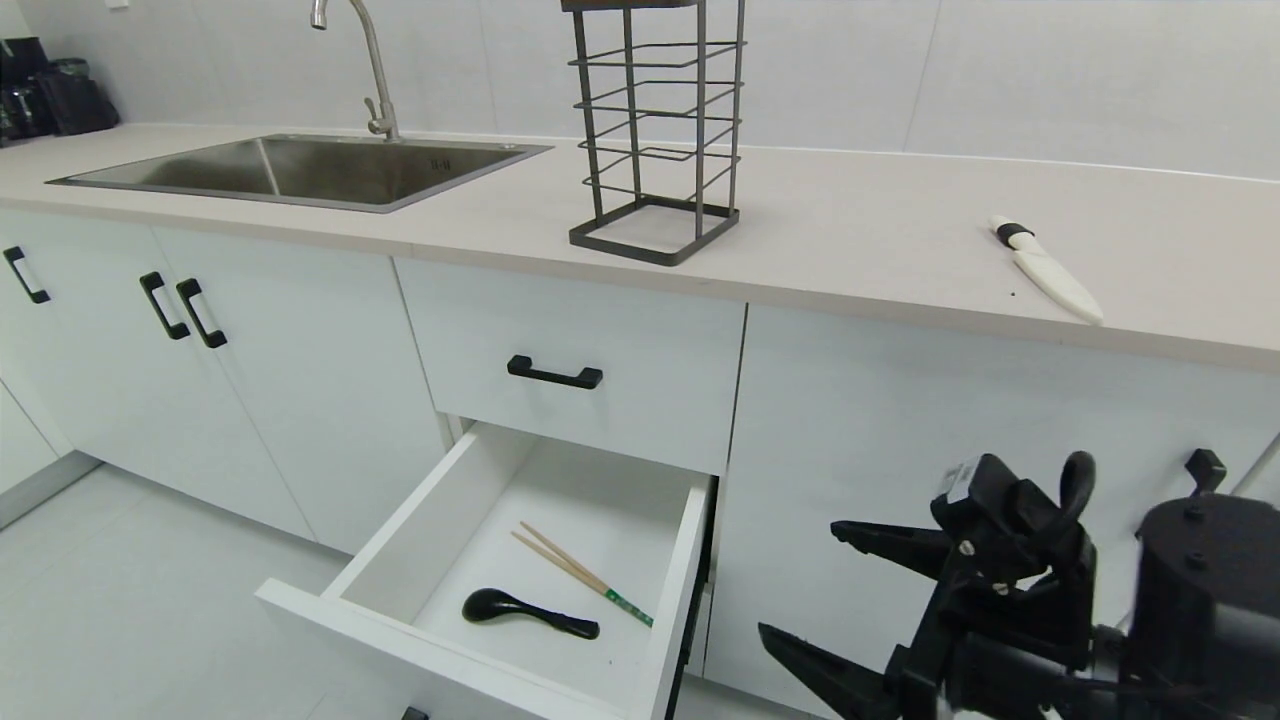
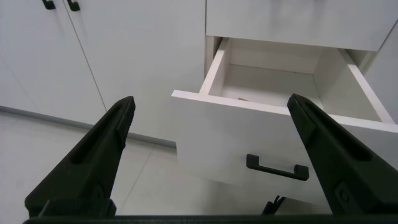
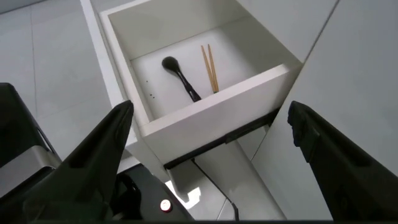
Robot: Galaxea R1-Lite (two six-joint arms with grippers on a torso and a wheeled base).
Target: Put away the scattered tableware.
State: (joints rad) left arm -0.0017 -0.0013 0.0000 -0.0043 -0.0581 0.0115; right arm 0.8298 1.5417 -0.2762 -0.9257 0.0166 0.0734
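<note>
A white knife [image 1: 1050, 270] with a black band lies on the countertop [image 1: 850, 230] at the right. Below the counter a white drawer [image 1: 400, 540] stands pulled out, and inside it lie a black spoon [image 1: 528, 612] and a pair of wooden chopsticks [image 1: 580, 572]. My right gripper [image 1: 798, 578] hangs open and empty to the right of the drawer, below counter height. From its wrist I look down on the spoon [image 3: 180, 74] and chopsticks [image 3: 210, 67] between open fingers [image 3: 99, 155]. My left gripper [image 2: 210, 101] is open and empty in front of the drawer front [image 2: 249, 137].
A dark wire rack [image 1: 655, 130] stands mid-counter, with a steel sink [image 1: 300, 170] and faucet [image 1: 372, 60] to its left. A closed drawer with a black handle [image 1: 555, 374] sits above the open one. White cabinet doors [image 1: 250, 380] run along the left.
</note>
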